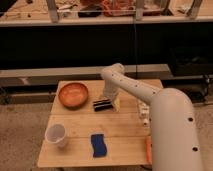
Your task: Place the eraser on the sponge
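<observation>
on a pale wooden bench [75,131], set upon a speckled grey floor [20,125] in front of a long dark shelving unit [60,50], the objects are spread out. the top level of that unit is cluttered with items too blurred to be named, and a grey ledge is seen along its foot. at the far left of the bench a round orange-brown bowl [73,94] is placed, and only its own smooth inner surface is shown. near the front left corner a white cup [55,135] is stood upright; what it holds cannot be judged. the eraser [102,105], black with thin pale stripes, is laid flat just right of the bowl, towards the far side of the bench. the tool [107,98] is positioned directly over the eraser, at or touching its top, and whether it is wide, narrow or closed on the block cannot be told. a small yellowish patch [116,103] is seen just beside the eraser on its right, and what it is cannot be told. the sponge [98,144], bright blue, is laid flat near the front edge, well apart from the eraser and to the right of the cup. a white tube-like bottle [143,113] is partly hidden by the large white arm [172,125], which is extended in from the lower right, and an orange carrot [148,150] is glimpsed at the arm's edge near the front right of the bench.
</observation>
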### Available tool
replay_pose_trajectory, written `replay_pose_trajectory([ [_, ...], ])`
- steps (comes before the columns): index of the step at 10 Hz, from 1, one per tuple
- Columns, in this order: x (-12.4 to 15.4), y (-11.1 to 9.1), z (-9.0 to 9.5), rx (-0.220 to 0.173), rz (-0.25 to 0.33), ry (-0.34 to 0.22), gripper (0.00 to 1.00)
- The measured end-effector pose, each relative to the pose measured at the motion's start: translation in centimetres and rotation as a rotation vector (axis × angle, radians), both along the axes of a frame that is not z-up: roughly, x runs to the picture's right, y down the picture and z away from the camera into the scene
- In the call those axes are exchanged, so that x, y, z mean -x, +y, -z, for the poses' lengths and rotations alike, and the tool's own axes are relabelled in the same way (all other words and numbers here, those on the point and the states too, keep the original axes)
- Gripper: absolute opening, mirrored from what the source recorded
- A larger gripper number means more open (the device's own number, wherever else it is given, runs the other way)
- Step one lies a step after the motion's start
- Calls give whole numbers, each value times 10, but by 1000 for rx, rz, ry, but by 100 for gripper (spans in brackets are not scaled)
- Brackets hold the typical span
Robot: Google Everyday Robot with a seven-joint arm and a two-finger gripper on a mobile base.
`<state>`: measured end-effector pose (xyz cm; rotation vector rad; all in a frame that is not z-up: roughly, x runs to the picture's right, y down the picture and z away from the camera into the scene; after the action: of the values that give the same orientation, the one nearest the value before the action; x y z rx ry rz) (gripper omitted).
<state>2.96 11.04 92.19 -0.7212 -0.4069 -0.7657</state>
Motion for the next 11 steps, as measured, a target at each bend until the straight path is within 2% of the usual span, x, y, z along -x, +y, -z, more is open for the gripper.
replay_pose_trajectory([
  [9, 2, 10, -8, 21, 39, 3, 80],
  [11, 3, 13, -9, 24, 41, 2, 74],
])
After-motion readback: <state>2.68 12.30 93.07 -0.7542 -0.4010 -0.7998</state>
